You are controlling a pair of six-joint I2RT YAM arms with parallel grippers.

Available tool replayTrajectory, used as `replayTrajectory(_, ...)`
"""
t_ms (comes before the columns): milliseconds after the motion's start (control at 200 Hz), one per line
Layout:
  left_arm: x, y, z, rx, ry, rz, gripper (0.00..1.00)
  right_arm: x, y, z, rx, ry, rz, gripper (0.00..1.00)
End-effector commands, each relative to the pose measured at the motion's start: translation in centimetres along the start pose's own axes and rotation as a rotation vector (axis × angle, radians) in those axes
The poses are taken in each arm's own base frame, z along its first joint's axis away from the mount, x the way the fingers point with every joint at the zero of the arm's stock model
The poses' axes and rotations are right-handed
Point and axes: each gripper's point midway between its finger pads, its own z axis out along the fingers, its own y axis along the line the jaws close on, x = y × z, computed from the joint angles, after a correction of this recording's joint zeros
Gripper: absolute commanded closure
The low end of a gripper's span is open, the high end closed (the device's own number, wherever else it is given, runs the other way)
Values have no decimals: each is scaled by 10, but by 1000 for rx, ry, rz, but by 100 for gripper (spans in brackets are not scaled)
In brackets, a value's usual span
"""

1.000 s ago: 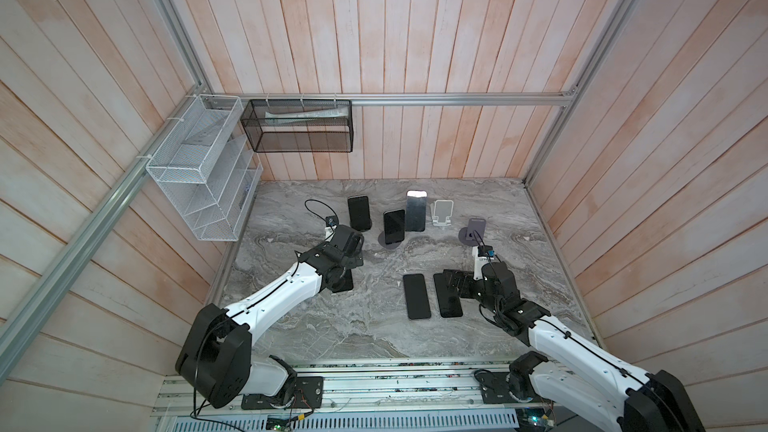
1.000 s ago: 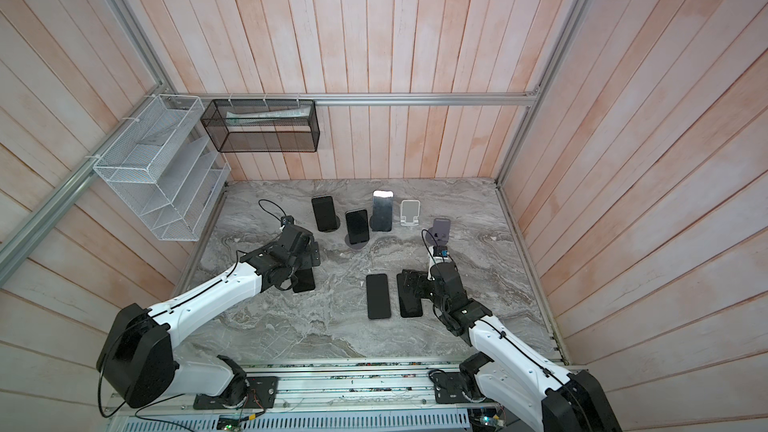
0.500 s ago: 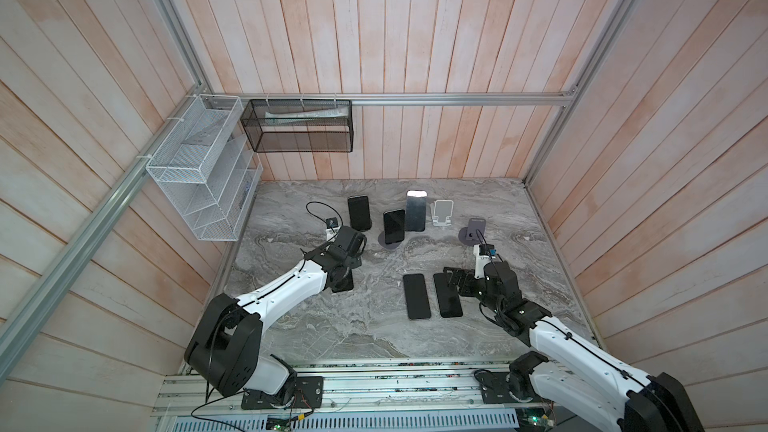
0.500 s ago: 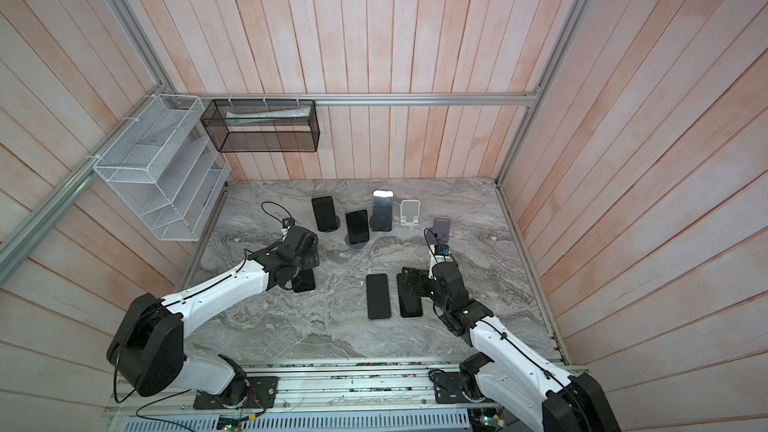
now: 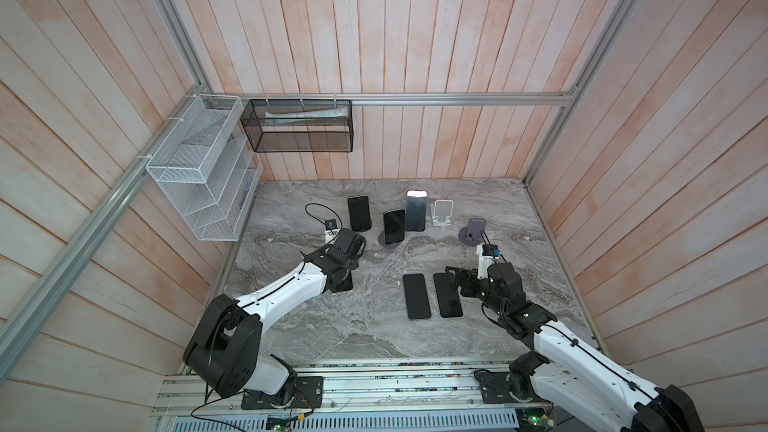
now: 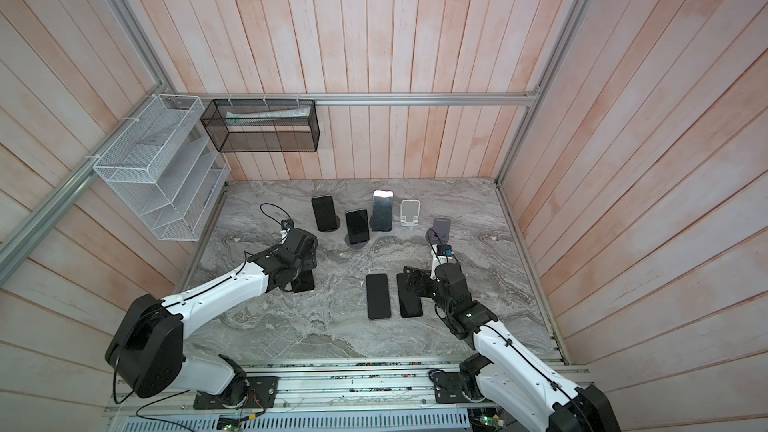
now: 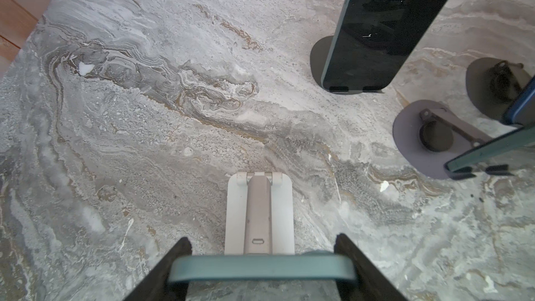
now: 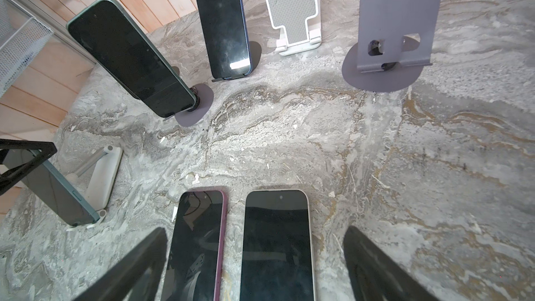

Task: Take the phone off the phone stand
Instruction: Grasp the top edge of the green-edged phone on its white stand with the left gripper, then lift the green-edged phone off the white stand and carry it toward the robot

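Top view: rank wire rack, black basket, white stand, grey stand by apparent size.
Largest to smallest in a top view:
1. wire rack
2. black basket
3. white stand and grey stand: these look about alike, so not ranked. Both look far smaller than the basket.

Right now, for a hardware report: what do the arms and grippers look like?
The left arm and right arm match: white shells, black joints, a thin black cable along each. The left gripper and right gripper have black, tapered fingers.

Left tool (image 7: 262, 240) tight, right tool (image 8: 255, 230) wide.
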Motion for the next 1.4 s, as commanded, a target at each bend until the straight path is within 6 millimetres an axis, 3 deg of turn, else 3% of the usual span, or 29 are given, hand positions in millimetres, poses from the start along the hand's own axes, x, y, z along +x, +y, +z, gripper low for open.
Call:
replayTrajectory(0,-12,7,-13,-17,-57,14,31,-10,6,-4,-19,-18,15,5)
replayTrajectory(465,-30,0,-49,70,-123,26,34,-9,11,-6,-48,-9,9,5)
replayTrajectory(720,-30,-26,-84,94,-141,84,35,-4,7,-6,-44,-10,18,5)
replayTrajectory(850,-28,-56,-110,185,-154,96,37,-5,9,-6,-49,-10,11,5)
replayTrajectory(1055,-4,-95,-123,281,-105,92,38,-3,4,-8,-34,-15,4,5)
replayTrajectory(1085,6,-106,-129,315,-91,105,38,-3,4,-8,-36,-13,2,5)
replayTrajectory(1396,55,-134,-109,390,109,70,39,5,-1,-4,-29,4,-10,5)
